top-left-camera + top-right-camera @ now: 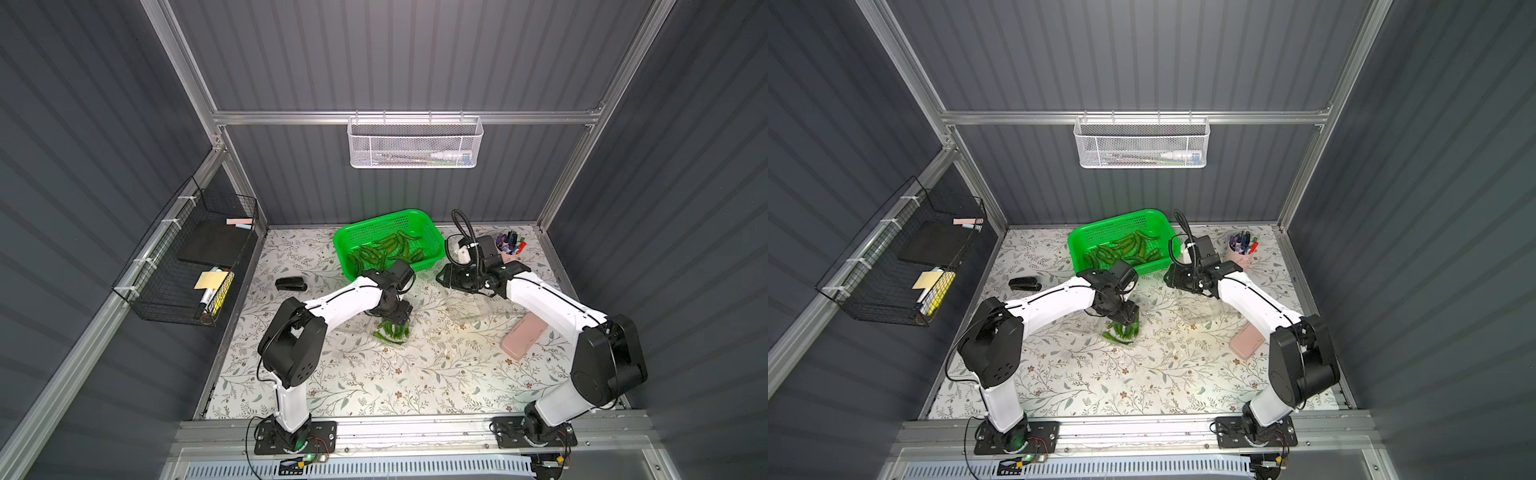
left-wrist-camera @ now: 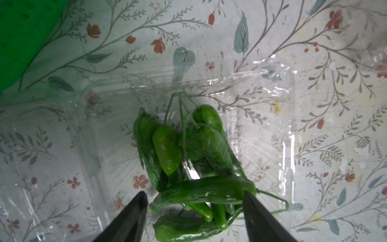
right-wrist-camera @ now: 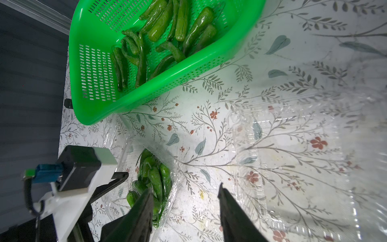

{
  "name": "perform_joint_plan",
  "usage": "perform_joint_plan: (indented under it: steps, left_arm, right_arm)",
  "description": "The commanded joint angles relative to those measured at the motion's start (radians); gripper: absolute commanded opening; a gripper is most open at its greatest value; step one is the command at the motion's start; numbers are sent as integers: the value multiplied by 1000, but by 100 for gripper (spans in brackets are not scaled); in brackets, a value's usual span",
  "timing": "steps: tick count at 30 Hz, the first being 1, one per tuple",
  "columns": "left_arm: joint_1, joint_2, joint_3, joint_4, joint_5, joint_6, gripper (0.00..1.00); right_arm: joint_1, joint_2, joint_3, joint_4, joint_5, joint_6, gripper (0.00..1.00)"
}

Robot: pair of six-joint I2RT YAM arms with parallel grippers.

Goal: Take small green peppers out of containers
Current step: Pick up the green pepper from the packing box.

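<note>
A laboratory robot cell.
Grey ribbed panels (image 1: 395,54) on an aluminium frame (image 1: 291,117) enclose a floral worktop (image 1: 415,374); two white arms (image 1: 345,299) (image 1: 540,297) stand bolted to the near rail (image 1: 415,432).

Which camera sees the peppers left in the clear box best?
The left wrist view: the small glossy green peppers fill its middle, stems and all. In both top views they look tiny; the right wrist view shows them smaller, partly hidden.

white arms (image 1: 353,296), blk joints (image 1: 291,345), blk left gripper (image 2: 194,192)
</note>
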Motion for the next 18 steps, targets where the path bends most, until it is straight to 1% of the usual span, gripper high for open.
perform_joint_plan:
  steps: [1, 5, 7, 9, 13, 18]
  left_arm:
    - [-6, 29, -14, -13, 26, 79, 72]
    - [-13, 29, -32, -22, 75, 117, 71]
    - [-15, 24, -44, -21, 121, 133, 70]
    - [-15, 26, -48, -17, 137, 137, 68]
    - [-15, 51, -40, -9, 121, 133, 67]
    - [-15, 84, -32, -14, 99, 121, 57]
  right_arm:
    - [3, -6, -4, -16, 3, 13, 52]
    - [3, 1, -2, -14, 3, 20, 52]
    - [3, 1, -2, -14, 2, 25, 52]
    - [3, 2, -4, -13, 3, 26, 52]
    - [2, 5, -2, -13, 2, 28, 52]
    - [2, -3, -2, -17, 11, 19, 52]
